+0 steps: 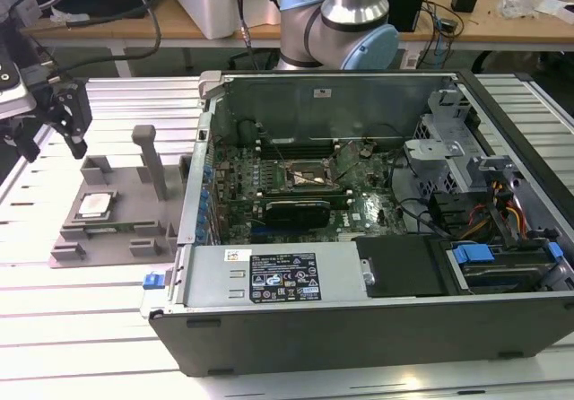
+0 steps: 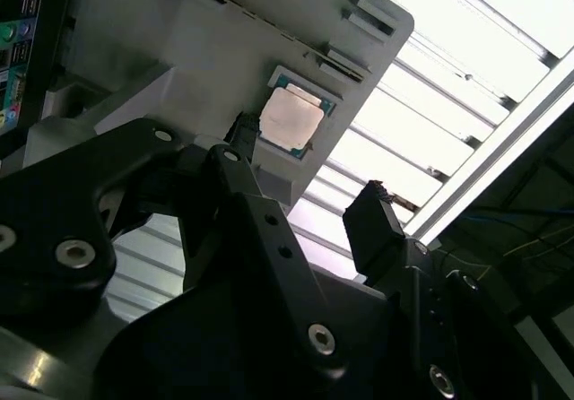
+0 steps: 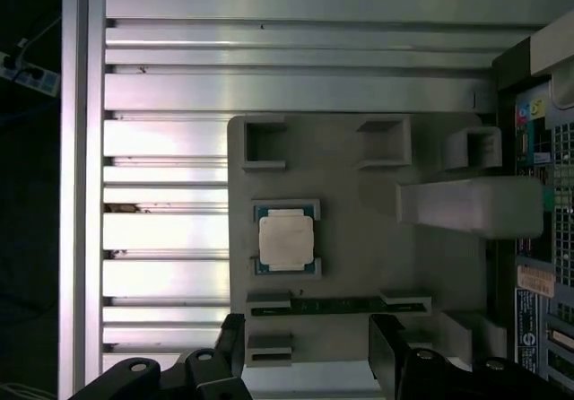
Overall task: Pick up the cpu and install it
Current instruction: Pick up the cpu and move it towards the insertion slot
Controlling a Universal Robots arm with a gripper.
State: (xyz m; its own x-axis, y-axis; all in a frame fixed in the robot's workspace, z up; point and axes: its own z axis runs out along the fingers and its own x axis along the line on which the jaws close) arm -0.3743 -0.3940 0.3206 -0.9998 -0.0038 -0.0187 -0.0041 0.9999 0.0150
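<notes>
1. The bench (image 1: 99,328), a slatted metal top, carries everything and runs across the exterior view.
2. The case (image 1: 377,319) lies open on its side, taking the middle and the exterior view's right. Its green board faces up inside.
3. The tray (image 1: 121,234), grey with upright posts, sits on the bench just beside the case, at the exterior view's left.
4. The claw (image 1: 52,131) hangs at the exterior view's upper left, above the tray's far corner and clear of it. Its fingers are spread and hold nothing. In the first wrist view the claw (image 3: 309,351) shows a gap wider than the chip.
5. The socket (image 1: 309,178), a black-framed square on the board, lies well apart from the claw, towards the exterior view's right.
6. The cpu (image 1: 94,205) lies flat in its seat on the tray, metal top up, untouched.
   - From the claw it lies down and a little to the exterior view's right.
   - In the first wrist view the cpu (image 3: 286,241) sits ahead of the finger gap, nearly in line with it but slightly nearer one finger.
   - In the second wrist view the cpu (image 2: 290,119) likewise appears beyond the parted claw (image 2: 305,180).
   - The chip is square, so no long axis matters. Its edges run true with the tray's, and the fingers look set to close across one pair.
</notes>
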